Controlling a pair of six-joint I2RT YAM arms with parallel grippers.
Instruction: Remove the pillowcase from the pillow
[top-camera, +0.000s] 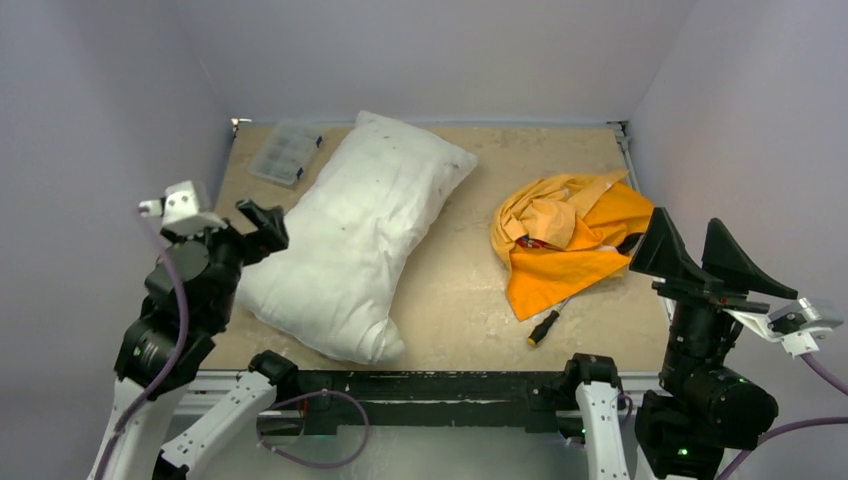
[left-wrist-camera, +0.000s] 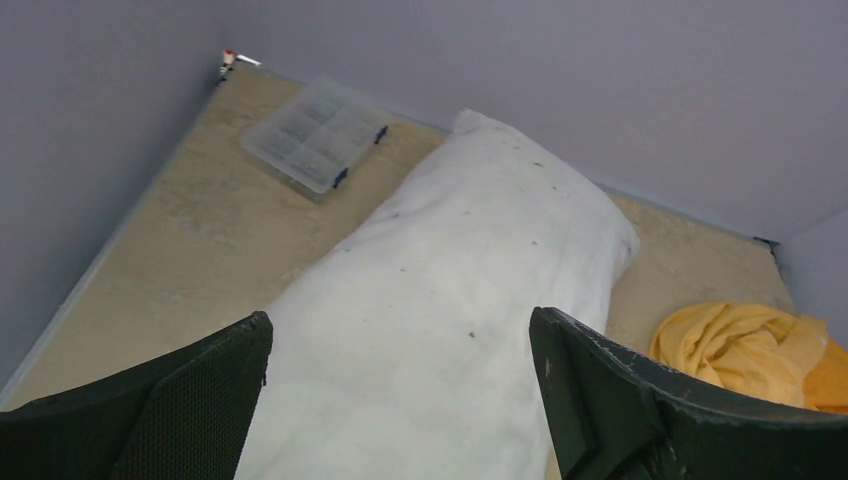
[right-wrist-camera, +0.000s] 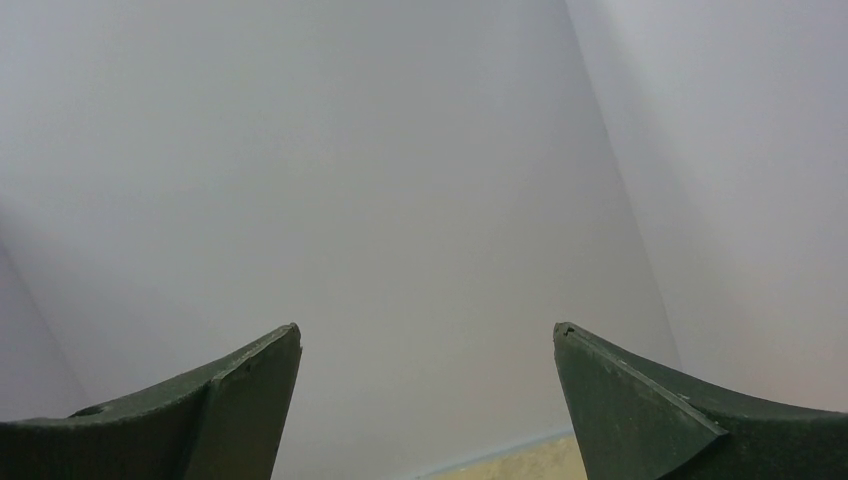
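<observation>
Top external: bare white pillow (top-camera: 355, 240) lies left on the table (top-camera: 460, 290), orange pillowcase (top-camera: 570, 245) crumpled well apart at right, screwdriver (top-camera: 545, 328) at its near edge. Left wrist: left gripper (left-wrist-camera: 400, 330) spread wide, empty, over the pillow; clear plastic box (left-wrist-camera: 315, 135) beyond. Right wrist: right gripper (right-wrist-camera: 428, 340) spread, empty, facing wall.

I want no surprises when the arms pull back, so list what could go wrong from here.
1. The open left gripper is high above the pillow's left edge. A careless downward swing could shove the pillow's near corner over the front edge of the table.
2. The screwdriver lies at the near edge of the pillowcase. Dragging that cloth might roll it off the front.
</observation>
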